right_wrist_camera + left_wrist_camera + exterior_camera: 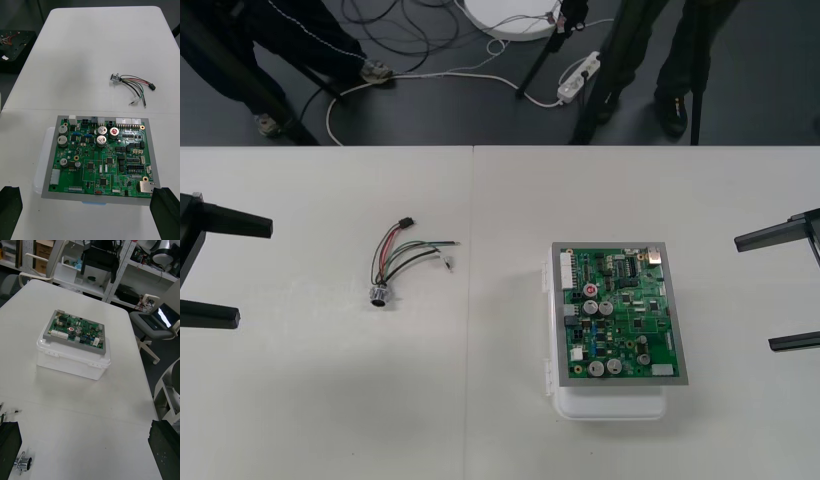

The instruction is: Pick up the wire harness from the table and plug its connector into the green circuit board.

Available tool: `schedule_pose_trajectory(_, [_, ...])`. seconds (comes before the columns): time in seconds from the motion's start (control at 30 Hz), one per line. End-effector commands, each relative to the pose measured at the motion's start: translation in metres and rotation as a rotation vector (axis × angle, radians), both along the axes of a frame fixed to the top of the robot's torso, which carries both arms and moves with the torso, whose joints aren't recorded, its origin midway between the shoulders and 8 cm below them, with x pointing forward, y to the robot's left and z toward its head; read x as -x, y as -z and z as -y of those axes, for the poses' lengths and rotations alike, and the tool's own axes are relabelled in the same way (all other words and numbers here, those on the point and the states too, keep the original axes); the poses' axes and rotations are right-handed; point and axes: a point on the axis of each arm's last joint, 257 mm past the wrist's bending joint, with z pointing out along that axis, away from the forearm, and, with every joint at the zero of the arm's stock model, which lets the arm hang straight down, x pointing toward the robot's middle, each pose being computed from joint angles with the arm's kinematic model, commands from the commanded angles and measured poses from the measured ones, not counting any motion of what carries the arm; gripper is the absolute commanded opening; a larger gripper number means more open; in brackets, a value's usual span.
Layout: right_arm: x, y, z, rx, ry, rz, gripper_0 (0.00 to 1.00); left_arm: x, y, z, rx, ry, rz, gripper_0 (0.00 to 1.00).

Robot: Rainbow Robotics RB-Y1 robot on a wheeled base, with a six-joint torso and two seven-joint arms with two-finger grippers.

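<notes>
Left pincer [228, 270] and right pincer [757, 292] hang at opposite sides, fingers spread

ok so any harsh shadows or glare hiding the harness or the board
front view: even light, the wire harness throws barely a shadow on the table, no glare on the green circuit board; right wrist view: no glare on the board either; left wrist view: a soft shadow at the foot of the white base, a small glint on the metal socket

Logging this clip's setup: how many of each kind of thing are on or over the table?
wire harness: 1
green circuit board: 1
white base: 1
grippers: 2, left gripper and right gripper, both open
total: 5
</notes>
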Motion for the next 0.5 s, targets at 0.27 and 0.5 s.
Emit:
schedule_pose_trajectory(0.27, [-0.0071, -0.0183, -0.004, -0.014, 0.001, 0.059, 1.0, 0.0063, -0.0131, -0.0019, -0.06, 0.063, 0.067, 1.0])
schedule_pose_trajectory(0.5, [-0.0071, -0.0183, -0.004, -0.014, 0.001, 0.059, 1.0, 0.0063, -0.0131, -0.0019, -0.06, 0.063, 0.067, 1.0])
